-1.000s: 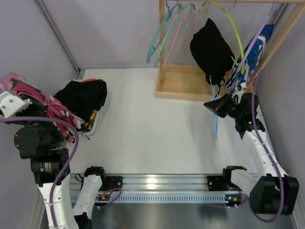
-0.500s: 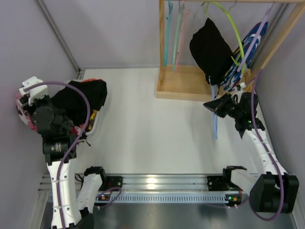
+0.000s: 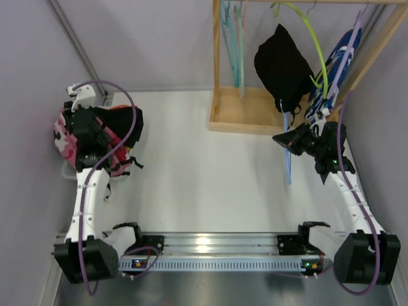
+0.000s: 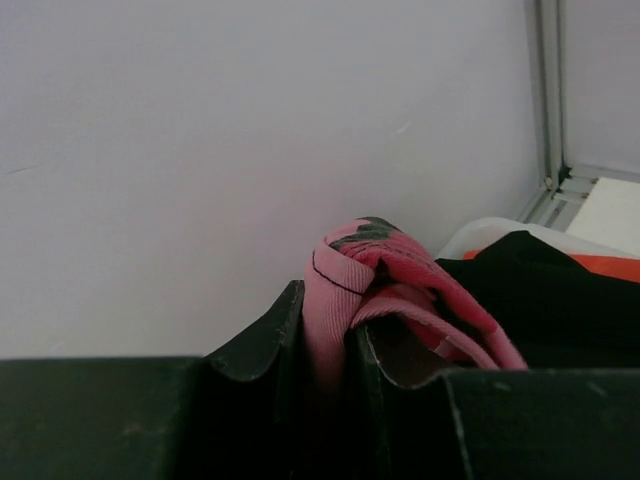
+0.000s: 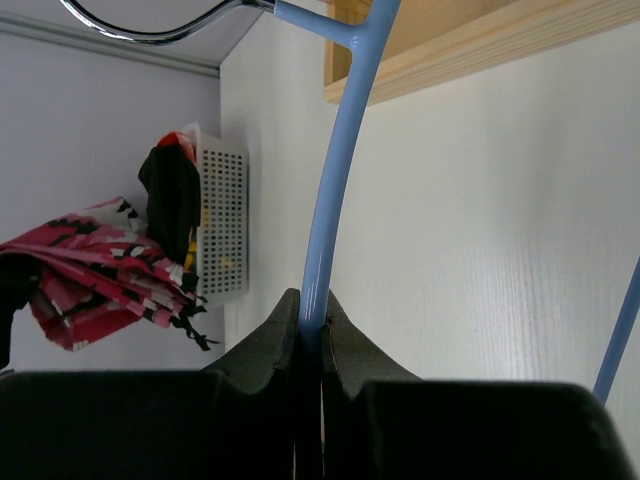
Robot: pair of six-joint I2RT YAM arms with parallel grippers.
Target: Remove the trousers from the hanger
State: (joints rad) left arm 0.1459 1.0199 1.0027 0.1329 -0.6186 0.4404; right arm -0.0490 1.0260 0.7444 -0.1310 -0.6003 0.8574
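My left gripper [image 3: 81, 131] is shut on the pink-red camouflage trousers [image 3: 61, 137] and holds them over the left edge of the white basket [image 3: 129, 167]. In the left wrist view the pink cloth [image 4: 365, 265] is pinched between my fingers [image 4: 262, 335]. They also show in the right wrist view [image 5: 90, 265]. My right gripper [image 3: 284, 141] is shut on the bare blue hanger [image 3: 287, 164], seen close in the right wrist view [image 5: 335, 180]. The black trousers [image 3: 282, 67] hang on a green hanger [image 3: 312, 38]. The blue-and-white patterned trousers [image 3: 336, 70] hang at the far right of the rack.
A black garment [image 3: 121, 121] with orange and yellow beneath lies in the basket. The wooden rack [image 3: 245, 118] stands at the back right, with empty teal and pink hangers [image 3: 233, 44] on its rail. Grey walls close in left and right.
My left arm has swung back and right, carrying the camouflage trousers from the near left to the basket. The empty hangers have swung and now hang straight. The right arm has stayed put.
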